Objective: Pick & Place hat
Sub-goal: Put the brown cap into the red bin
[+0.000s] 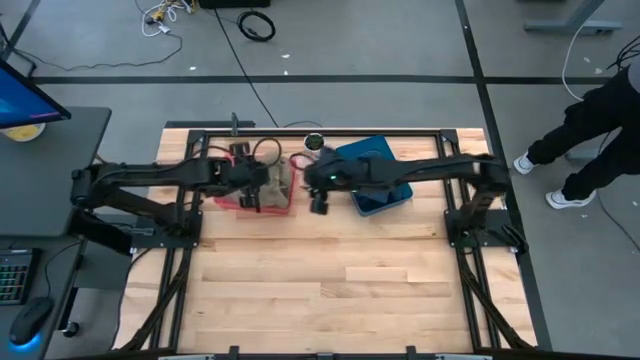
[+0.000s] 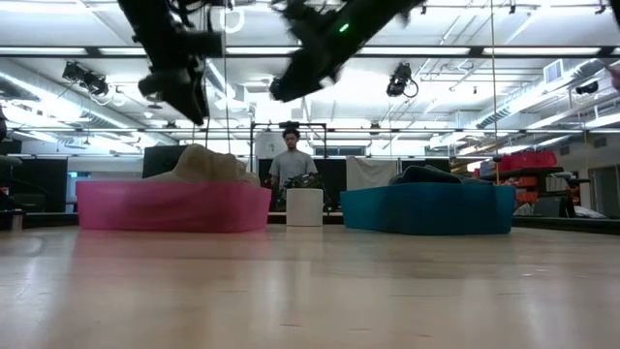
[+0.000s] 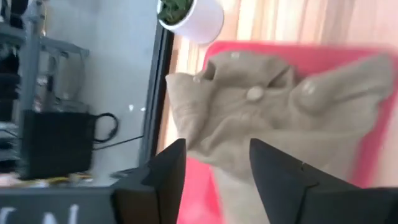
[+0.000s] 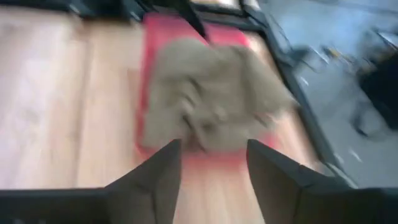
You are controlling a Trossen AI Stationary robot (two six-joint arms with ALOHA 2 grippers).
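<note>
So the wooden table (image 1: 330,290) is mostly bare boards, and all the action is bunched up along its far edge around the pink tray (image 1: 262,203). Just to the right of that tray, with a small gap, sits a blue tray (image 1: 385,201) with something dark piled in it, can't really tell what. The hat (image 3: 273,118), a floppy tan one with a button on top, is lying crumpled inside the pink tray and pokes up above its rim in the low view. The left arm reaches in from the left side and its left gripper (image 1: 252,196) hangs right over the pink tray above the hat, fingers spread apart with nothing between them. The right arm comes across over the blue tray, and the right gripper (image 1: 319,200) sits in the air just off the pink tray's right edge, also spread wide and empty, pointing at the hat. Behind the gap between the two trays there's a little white pot (image 2: 304,206) with a green plant in it, right at the table's back edge, so it's close to both arms. Off the table past the blue tray a person (image 1: 590,125) in dark clothes stands on the floor, and another person (image 2: 291,160) shows far back behind the pot.
</note>
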